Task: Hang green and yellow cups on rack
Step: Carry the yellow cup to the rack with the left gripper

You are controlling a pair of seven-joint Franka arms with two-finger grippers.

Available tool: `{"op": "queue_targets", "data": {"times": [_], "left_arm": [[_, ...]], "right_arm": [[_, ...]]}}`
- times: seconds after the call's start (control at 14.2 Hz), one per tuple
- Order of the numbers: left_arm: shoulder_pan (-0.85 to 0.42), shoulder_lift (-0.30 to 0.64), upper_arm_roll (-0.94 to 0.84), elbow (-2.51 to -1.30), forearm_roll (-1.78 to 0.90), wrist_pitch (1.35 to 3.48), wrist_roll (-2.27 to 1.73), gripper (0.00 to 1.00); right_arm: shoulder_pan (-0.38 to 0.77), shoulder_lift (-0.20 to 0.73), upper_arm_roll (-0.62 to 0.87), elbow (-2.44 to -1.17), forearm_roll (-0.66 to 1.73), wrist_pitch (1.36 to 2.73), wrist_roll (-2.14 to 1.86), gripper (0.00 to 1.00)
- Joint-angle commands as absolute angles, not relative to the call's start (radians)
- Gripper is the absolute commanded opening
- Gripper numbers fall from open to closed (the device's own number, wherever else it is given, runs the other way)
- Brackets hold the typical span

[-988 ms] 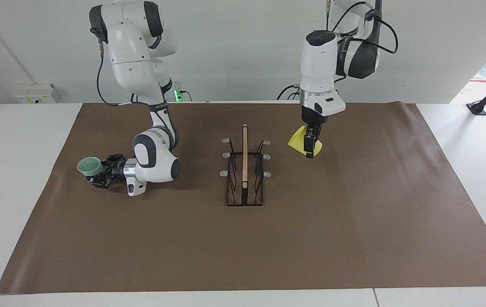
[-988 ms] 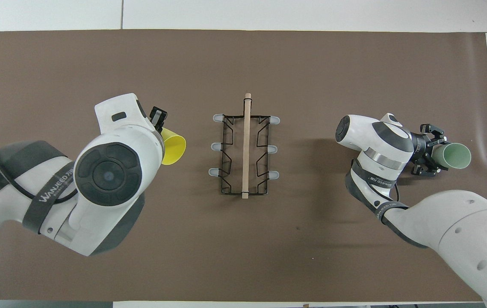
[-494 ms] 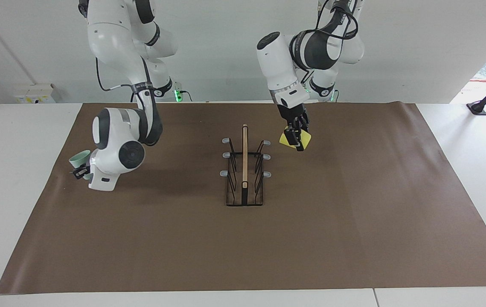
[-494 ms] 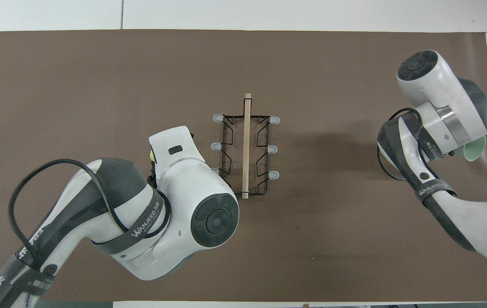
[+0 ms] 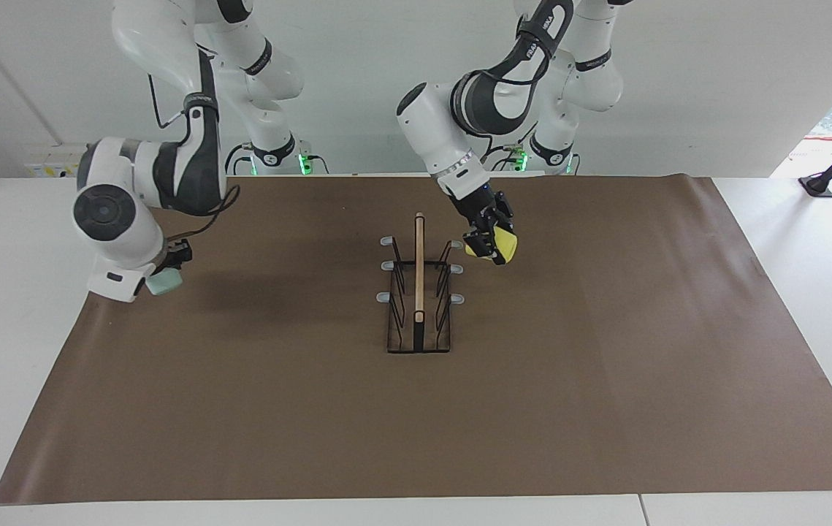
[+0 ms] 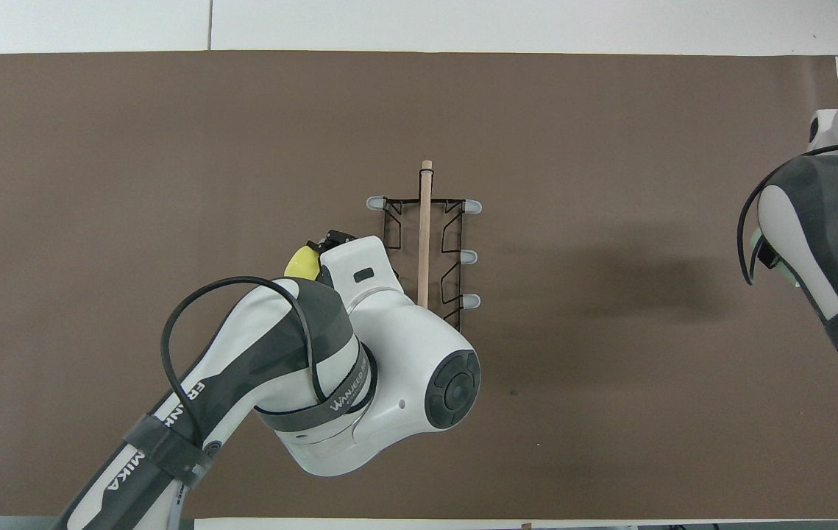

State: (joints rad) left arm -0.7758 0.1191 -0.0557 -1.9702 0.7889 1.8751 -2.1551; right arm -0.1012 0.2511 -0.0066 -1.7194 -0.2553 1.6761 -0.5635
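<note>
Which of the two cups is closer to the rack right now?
The yellow cup, held by the left gripper right beside the rack prongs. The green cup is in the right gripper, over the mat's edge at the right arm's end.

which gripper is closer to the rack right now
Left. The left gripper, holding the yellow cup, hangs beside the rack; the right gripper, with the green cup, is over the mat's edge.

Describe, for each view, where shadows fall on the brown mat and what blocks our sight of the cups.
Facing view: a soft dark shadow lies on the brown mat beside the green cup in the right gripper. Overhead view: a broad shadow lies between the rack and the right arm; the left arm hides most of the yellow cup.
</note>
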Motion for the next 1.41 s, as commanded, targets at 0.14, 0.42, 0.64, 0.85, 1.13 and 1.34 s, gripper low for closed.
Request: {"op": "queue_targets", "data": {"times": [0.14, 0.42, 0.64, 0.85, 1.13, 1.34], "left_arm": [[-0.841, 0.164, -0.046, -1.930, 0.816, 1.824, -2.214, 0.00], [-0.890, 0.163, -0.049, -1.887, 0.779, 1.778, -2.215, 0.00], [-0.903, 0.163, -0.054, -1.871, 0.769, 1.775, -2.214, 0.00], [-0.911, 0.163, -0.054, -1.876, 0.746, 1.784, -2.214, 0.00], [-0.910, 0.144, -0.055, -1.871, 0.681, 1.790, -2.200, 0.56], [-0.899, 0.118, -0.057, -1.853, 0.606, 1.789, -2.162, 1.00]], "right_arm": [[-0.117, 0.206, 0.005, -1.726, -0.058, 1.710, -0.689, 0.00], [-0.155, 0.172, 0.005, -1.727, 0.111, 1.691, -0.836, 0.00], [-0.178, 0.170, 0.002, -1.727, 0.302, 1.623, -0.862, 0.00], [-0.204, 0.169, 0.002, -1.729, 0.438, 1.621, -0.926, 0.00], [-0.209, 0.156, 0.002, -1.743, 0.622, 1.585, -1.054, 0.00], [-0.198, 0.155, 0.003, -1.747, 0.707, 1.582, -1.129, 0.00]]}}
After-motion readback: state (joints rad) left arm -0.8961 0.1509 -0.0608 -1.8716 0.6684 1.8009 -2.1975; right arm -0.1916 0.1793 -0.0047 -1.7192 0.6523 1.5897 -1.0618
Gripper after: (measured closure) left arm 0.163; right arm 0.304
